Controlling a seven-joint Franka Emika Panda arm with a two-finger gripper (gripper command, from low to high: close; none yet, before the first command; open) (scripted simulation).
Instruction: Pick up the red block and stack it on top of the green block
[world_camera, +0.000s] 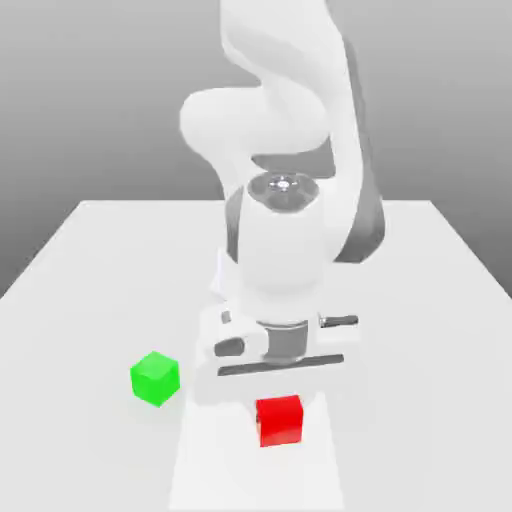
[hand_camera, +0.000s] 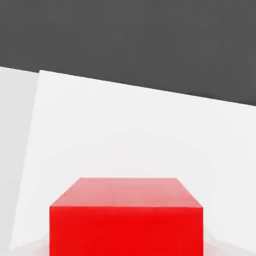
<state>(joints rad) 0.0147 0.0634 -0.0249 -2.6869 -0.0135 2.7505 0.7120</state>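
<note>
Tool (world_camera: 280, 392) of white and dark grey parts, at the end of the white jointed arm, is closed in on the small, bright red, matte cube (world_camera: 280, 421), narrowed to the cube's width and gripping it. That red cube is held directly beneath the hand's body, above the pale, smooth tabletop (world_camera: 420, 400), with the small, bright green, matte cube (world_camera: 155, 378) well apart from both, toward the exterior view's left.

Arm (world_camera: 282, 245) bent, reaching down over the table; wrist (world_camera: 283, 340) low; gripper (world_camera: 279, 421) pointing down, fingers closed in.
</note>
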